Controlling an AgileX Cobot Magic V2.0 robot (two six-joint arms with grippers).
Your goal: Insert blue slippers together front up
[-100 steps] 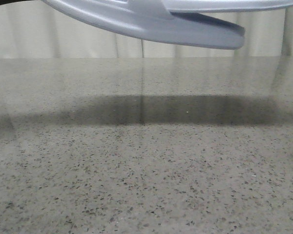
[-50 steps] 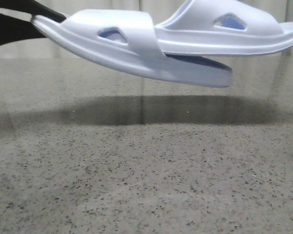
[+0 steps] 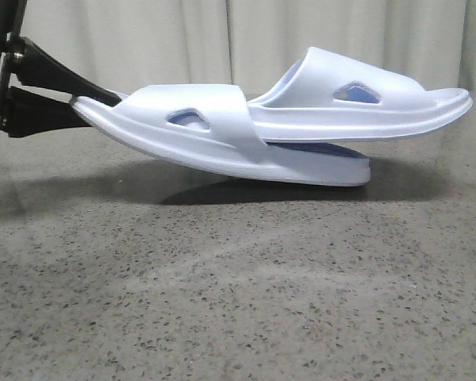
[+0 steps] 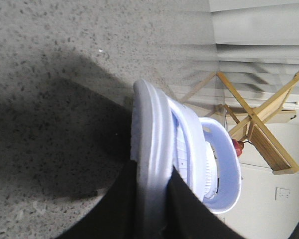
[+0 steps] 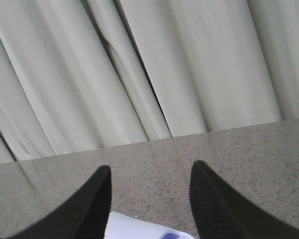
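Two pale lavender-blue slippers are nested together in the front view. The lower slipper (image 3: 222, 155) tilts, its right end at the speckled table and its left end raised. The upper slipper (image 3: 365, 107) passes under the lower one's strap and sticks out to the right. My left gripper (image 3: 67, 103) is shut on the lower slipper's raised left end. The left wrist view shows its black fingers (image 4: 119, 204) pinching the slipper's sole edge (image 4: 149, 124). My right gripper (image 5: 149, 172) is open and empty, with a corner of a slipper (image 5: 134, 229) below its fingers. It is out of the front view.
The grey speckled table (image 3: 238, 302) runs across the foreground. Pale curtains (image 3: 182, 40) hang behind it. A wooden folding rack (image 4: 261, 124) stands beyond the table in the left wrist view.
The nested slippers have come down from the top of the front view to the table. The left gripper has come into view at the left, still holding the lower slipper.
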